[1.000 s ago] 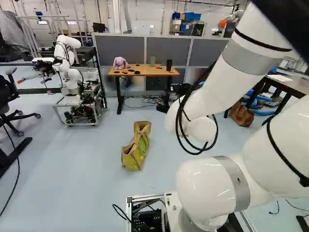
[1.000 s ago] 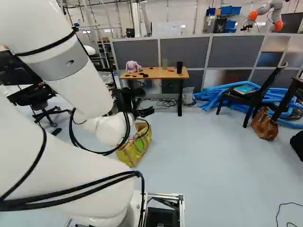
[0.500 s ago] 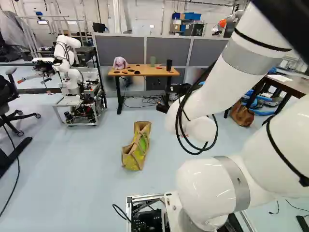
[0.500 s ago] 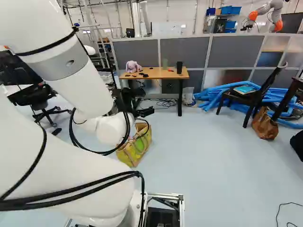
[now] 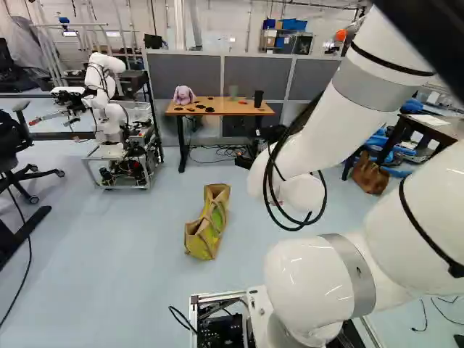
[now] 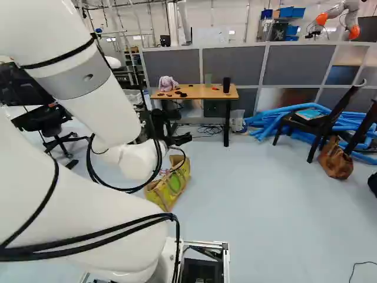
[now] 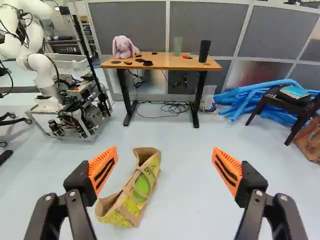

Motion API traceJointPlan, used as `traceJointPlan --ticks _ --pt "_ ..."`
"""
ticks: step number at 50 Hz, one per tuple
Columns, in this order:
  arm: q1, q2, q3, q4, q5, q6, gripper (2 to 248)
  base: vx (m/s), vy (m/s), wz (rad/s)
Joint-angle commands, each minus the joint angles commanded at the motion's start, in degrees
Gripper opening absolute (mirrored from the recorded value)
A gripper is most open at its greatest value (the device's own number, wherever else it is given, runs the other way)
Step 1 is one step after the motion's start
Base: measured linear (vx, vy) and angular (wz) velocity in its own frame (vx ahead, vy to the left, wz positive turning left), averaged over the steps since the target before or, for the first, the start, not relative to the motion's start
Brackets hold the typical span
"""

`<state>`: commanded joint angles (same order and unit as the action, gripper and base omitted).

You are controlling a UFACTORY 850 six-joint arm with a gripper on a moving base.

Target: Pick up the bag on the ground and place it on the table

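A tan and yellow-green bag (image 5: 207,223) stands on the floor ahead of the base, its open top and handles showing. My black gripper (image 6: 177,134) appears beyond the arm in the right base view, with the bag (image 6: 171,186) lower down. In the wrist view the gripper (image 7: 164,170) is wide open; the bag (image 7: 134,192) lies beyond and below, nearer one orange-padded finger (image 7: 103,169), untouched as far as I can tell. The wooden-topped table (image 7: 165,61) stands farther off, bearing a plush rabbit, two cups and small dark items.
Another robot (image 5: 109,134) on a wheeled frame stands left of the table. Grey partitions (image 6: 232,63) rise behind it. To the table's right are blue tubes (image 6: 268,121), a dark chair (image 6: 312,124) and a brown bag (image 6: 336,160). Cables (image 7: 170,107) lie beneath the table.
The base has moved slightly, with a small turn to the left: the scene has shifted rightward in both base views. My arm keeps its pose over its lowest joint.
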<state>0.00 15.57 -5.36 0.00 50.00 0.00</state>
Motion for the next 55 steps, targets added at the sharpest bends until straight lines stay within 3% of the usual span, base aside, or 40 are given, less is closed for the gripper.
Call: traceJointPlan --ticks 20,55 --pt "0.0 0.0 0.0 0.0 0.0 0.0 247 0.103 0.074 0.349" --pt "0.0 0.0 0.0 0.0 0.0 0.0 247 0.097 0.004 0.006"
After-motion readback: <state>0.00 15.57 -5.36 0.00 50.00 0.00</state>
